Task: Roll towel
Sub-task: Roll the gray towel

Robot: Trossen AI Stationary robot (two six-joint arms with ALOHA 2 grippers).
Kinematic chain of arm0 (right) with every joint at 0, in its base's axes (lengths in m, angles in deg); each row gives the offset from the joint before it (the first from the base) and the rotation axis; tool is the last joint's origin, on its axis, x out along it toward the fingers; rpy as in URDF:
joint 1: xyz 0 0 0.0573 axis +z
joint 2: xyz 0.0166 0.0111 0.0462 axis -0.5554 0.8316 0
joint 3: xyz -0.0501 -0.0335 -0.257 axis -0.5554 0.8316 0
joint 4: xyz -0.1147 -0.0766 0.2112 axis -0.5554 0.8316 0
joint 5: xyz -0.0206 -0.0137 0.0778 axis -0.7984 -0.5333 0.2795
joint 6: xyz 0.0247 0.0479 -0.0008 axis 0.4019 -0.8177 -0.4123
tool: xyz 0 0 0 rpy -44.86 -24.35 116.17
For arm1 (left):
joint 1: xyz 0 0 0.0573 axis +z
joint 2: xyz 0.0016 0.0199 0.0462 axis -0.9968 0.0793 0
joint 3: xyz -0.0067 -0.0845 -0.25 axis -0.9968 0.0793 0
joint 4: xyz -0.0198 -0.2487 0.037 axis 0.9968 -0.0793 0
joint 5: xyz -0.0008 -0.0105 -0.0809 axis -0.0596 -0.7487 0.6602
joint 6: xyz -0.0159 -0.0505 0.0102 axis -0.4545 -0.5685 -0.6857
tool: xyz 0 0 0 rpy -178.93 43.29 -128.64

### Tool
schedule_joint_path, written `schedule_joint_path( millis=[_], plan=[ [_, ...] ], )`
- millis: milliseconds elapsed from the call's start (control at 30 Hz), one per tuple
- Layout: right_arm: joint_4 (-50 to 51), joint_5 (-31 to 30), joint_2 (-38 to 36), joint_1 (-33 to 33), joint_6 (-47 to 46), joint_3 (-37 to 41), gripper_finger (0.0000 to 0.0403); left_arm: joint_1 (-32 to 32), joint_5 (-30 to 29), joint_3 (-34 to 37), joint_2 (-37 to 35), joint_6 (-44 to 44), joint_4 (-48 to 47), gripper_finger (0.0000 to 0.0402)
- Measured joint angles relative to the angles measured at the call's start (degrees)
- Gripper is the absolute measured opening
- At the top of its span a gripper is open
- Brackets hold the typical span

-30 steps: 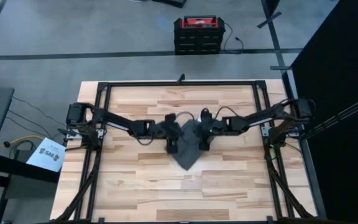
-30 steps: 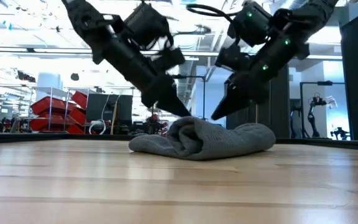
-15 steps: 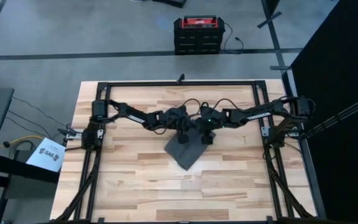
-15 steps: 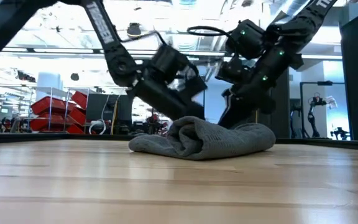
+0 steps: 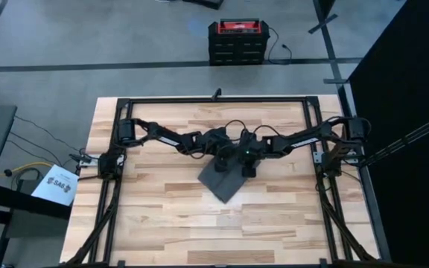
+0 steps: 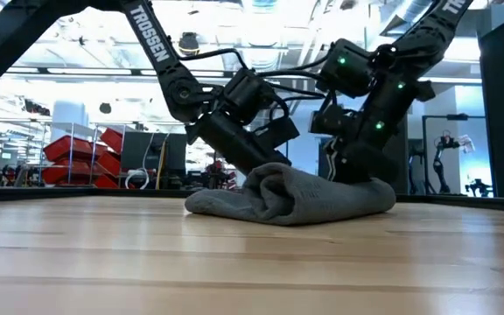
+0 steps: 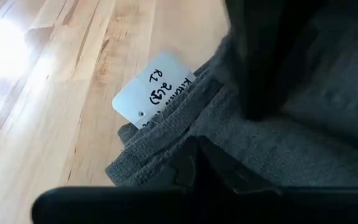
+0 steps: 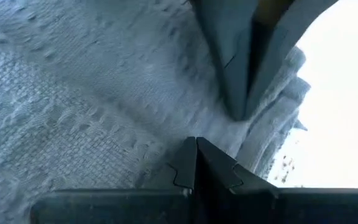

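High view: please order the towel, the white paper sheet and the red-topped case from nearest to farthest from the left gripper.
From the left gripper:
1. Towel, directly under it at the table's centre.
2. Red-topped case, on the floor beyond the table.
3. White paper sheet, beside the table's left edge.

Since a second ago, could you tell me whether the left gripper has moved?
Yes. The left gripper moved toward the table's far edge, onto the dark grey cloth towel's far end.

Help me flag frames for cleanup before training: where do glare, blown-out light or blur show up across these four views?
Left wrist view: glare whitens the table at the upper left, yet the towel's tag is sharp. Right wrist view: the towel looks bluish and soft, the background burnt out white. Low view: bright ceiling lights behind dark arms. High view: evenly lit.
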Motion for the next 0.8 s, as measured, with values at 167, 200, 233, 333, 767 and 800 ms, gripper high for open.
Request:
schedule_joint_path(
  millis=[167,200,233,333,767,800],
  plan=[
    [3.2,-3.6,-0.5,2.1,-2.3,-0.3,0.0,0.3,0.0,0.2,-0.1,0.2,-0.6,0.0],
    [3.8,-3.6,-0.7,2.4,-2.7,-0.3,0.0,0.3,0.0,0.2,0.0,0.3,-0.6,0.0],
    [4.1,-3.6,-0.7,2.5,-3.1,-0.3,0.0,0.3,-0.1,0.2,0.0,0.4,-0.6,0.0],
    [5.2,-3.8,-1.3,2.9,-4.6,-0.3,0.0,0.3,-0.2,0.2,0.0,0.4,-0.6,0.0],
    [7.2,-5.3,-4.1,2.1,-1.0,-2.3,0.0,0.4,-1.1,0.3,0.1,0.3,-0.5,0.0],
    [7.5,-5.5,-5.0,1.5,-0.5,-2.5,0.0,0.4,-1.1,0.3,0.1,0.3,-0.5,0.0]
  ],
)
